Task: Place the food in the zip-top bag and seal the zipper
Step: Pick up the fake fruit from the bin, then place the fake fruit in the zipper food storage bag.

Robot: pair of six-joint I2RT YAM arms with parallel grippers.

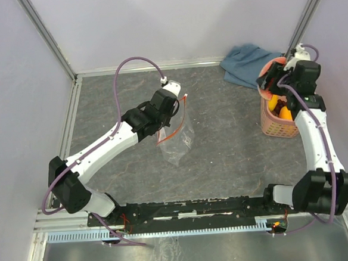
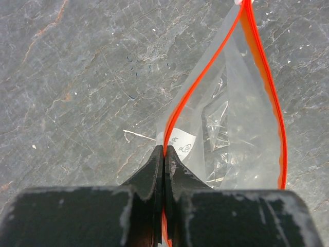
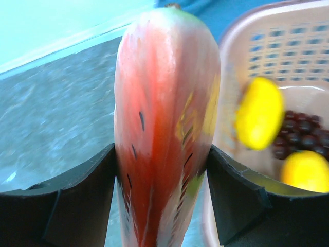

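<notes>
My left gripper (image 2: 164,154) is shut on the red-orange zipper strip (image 2: 205,72) of the clear zip-top bag (image 2: 231,128) and holds its mouth open above the table; the bag (image 1: 177,139) hangs below the gripper (image 1: 171,110) in the top view. My right gripper (image 3: 162,170) is shut on the red watermelon wedge (image 3: 164,118), held above the pink basket's back-left rim; in the top view it (image 1: 272,79) is over the basket. A yellow oblong fruit (image 3: 259,113), dark grapes (image 3: 300,136) and an orange fruit (image 3: 306,172) lie in the basket.
The pink lattice basket (image 1: 270,127) stands at the right side of the table. A blue-grey cloth (image 1: 244,63) lies behind it at the back right. Frame rails run along the left and back edges.
</notes>
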